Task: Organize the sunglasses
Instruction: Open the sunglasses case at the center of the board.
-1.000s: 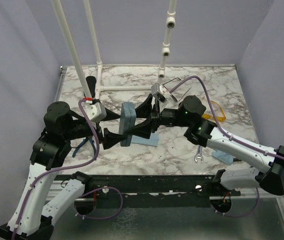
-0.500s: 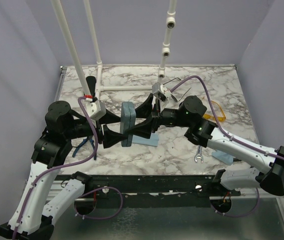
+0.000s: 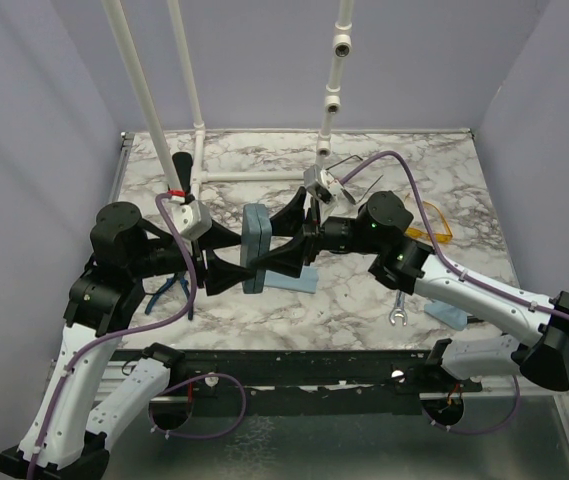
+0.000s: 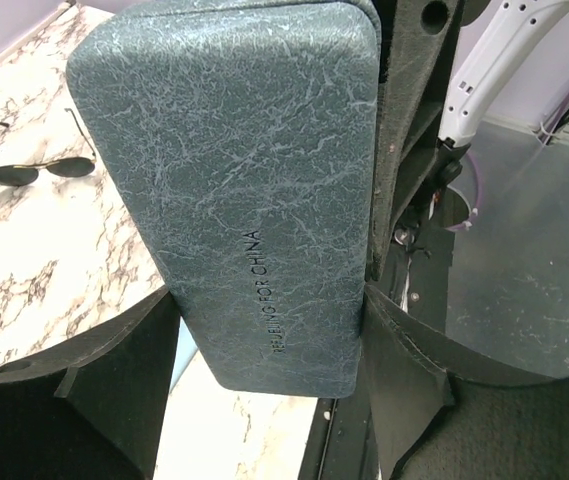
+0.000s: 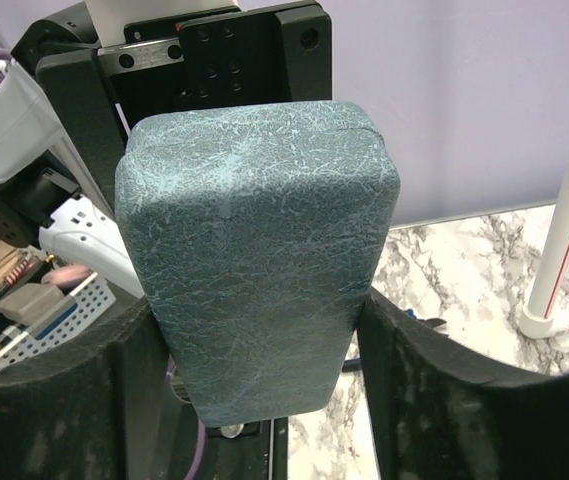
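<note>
We judge the step in hand to be getting the case (image 3: 255, 245) ready to open; no sunglasses are packed yet. The case hangs on edge above the middle of the desk (image 3: 354, 300), between the two hands. The right hand (image 3: 272, 243) is partly open and clamped on the sides of the case. The left hand (image 3: 236, 252) has a finger on either side of the case, close against it, but we cannot tell whether it is gripping.

The wire pair (image 3: 349, 170) lies near the far edge of the desk, right of centre. The yellow pair (image 3: 436, 226) lies near the right edge, partly hidden behind the right arm.

Next, we think one hand must hold the base firmly while the other works the lid up at its seam, without twisting the case out of either grip.

The top view alone shows both pairs and that the case is off the desk. The left wrist view adds the broad face of the case with its small lettering, and the wire pair beyond. The right wrist view shows the other, plain broad face of the case and its end, flanked by that hand's fingers.
</note>
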Controlling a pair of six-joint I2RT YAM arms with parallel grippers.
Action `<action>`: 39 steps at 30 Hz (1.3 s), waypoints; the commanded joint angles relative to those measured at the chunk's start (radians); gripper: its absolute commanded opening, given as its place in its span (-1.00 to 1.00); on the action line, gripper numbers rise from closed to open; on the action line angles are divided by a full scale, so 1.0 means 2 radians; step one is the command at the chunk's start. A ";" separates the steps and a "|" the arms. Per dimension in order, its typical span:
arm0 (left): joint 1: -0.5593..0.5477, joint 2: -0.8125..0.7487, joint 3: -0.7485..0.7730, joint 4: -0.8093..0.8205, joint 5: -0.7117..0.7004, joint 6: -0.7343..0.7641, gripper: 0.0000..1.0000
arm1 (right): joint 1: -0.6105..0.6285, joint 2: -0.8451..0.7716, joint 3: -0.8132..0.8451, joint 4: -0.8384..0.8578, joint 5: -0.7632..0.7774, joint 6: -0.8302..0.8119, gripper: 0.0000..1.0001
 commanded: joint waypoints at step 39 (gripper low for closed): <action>-0.004 -0.039 0.006 0.037 -0.055 0.015 -1.00 | 0.008 -0.022 -0.018 -0.069 0.187 -0.078 0.43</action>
